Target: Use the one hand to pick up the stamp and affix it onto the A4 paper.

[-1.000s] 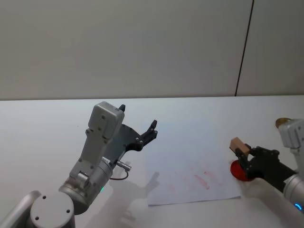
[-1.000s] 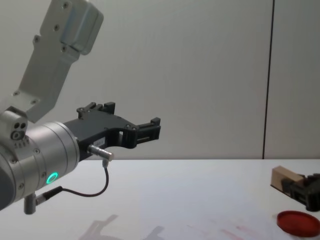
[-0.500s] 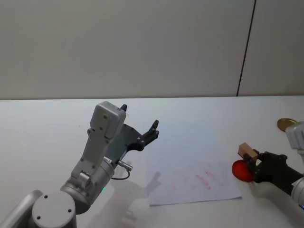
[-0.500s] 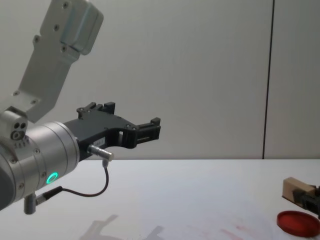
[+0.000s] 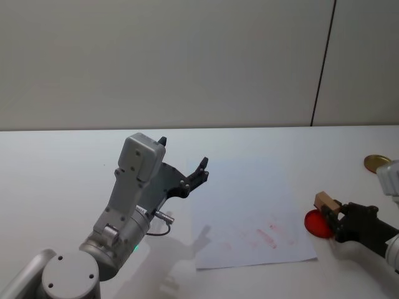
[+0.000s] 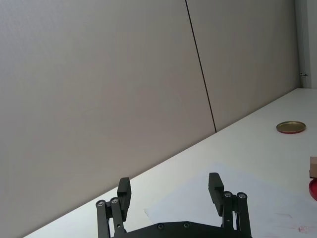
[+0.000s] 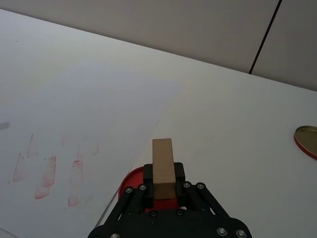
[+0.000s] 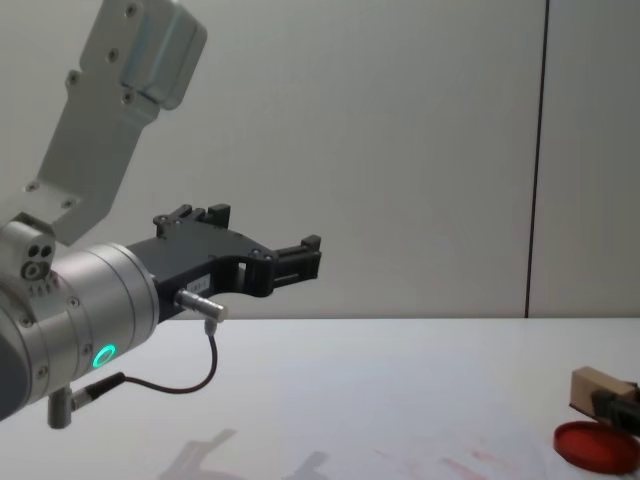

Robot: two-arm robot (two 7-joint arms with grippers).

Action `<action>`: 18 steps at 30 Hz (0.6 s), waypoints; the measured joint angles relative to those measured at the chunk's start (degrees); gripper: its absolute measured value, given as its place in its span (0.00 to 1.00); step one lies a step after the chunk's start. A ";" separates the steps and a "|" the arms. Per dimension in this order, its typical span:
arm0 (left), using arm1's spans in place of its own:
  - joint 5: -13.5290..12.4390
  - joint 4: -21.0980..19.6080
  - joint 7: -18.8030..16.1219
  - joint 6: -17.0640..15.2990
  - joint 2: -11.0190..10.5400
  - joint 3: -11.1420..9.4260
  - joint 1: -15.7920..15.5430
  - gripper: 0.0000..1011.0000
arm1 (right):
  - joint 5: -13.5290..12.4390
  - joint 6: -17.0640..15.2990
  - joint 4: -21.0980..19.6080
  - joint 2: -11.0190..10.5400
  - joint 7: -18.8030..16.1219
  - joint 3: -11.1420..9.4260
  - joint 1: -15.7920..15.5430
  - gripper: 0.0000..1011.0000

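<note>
Right gripper (image 5: 336, 215), pinching stamp (image 5: 325, 202), is retreating toward bench's right edge over red disc (image 5: 316, 223), off A4 paper (image 5: 249, 215); re-inking likely. Left gripper (image 6: 171, 191) is idling, fingers spread.

Pulled the stamp (image 5: 325, 202) back toward 4 o'clock with the right gripper (image 5: 335, 215), now lower beside the red disc (image 5: 318, 223).

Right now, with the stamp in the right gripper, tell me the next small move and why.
Probably lower the stamp onto the red pad, to re-ink it. The right gripper holds it just above the red pad, beside the paper's edge, not above the sheet. The left gripper hangs open and raised over the table.
</note>
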State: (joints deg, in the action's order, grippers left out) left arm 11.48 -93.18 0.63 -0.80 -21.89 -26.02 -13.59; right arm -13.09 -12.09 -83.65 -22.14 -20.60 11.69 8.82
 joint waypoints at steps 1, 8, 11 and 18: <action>0.00 0.00 0.00 0.00 0.00 0.00 0.00 0.98 | -0.02 -0.07 0.04 -0.02 -0.09 0.00 0.01 0.22; 0.00 0.00 0.00 0.00 0.00 0.00 0.00 0.98 | -0.16 -0.65 0.16 -0.19 -0.75 -0.04 0.09 0.27; 0.00 0.00 0.00 0.00 0.00 0.00 0.00 0.98 | -0.19 -0.75 0.16 -0.23 -0.84 -0.05 0.09 0.35; 0.00 0.00 0.00 0.00 0.00 0.00 0.00 0.98 | -0.33 -0.74 -0.17 -0.41 -0.83 -0.18 0.02 0.59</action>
State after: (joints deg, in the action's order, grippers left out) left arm 11.48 -93.18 0.62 -0.80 -21.89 -26.02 -13.59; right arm -13.42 -12.83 -83.82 -22.55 -21.43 11.51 8.85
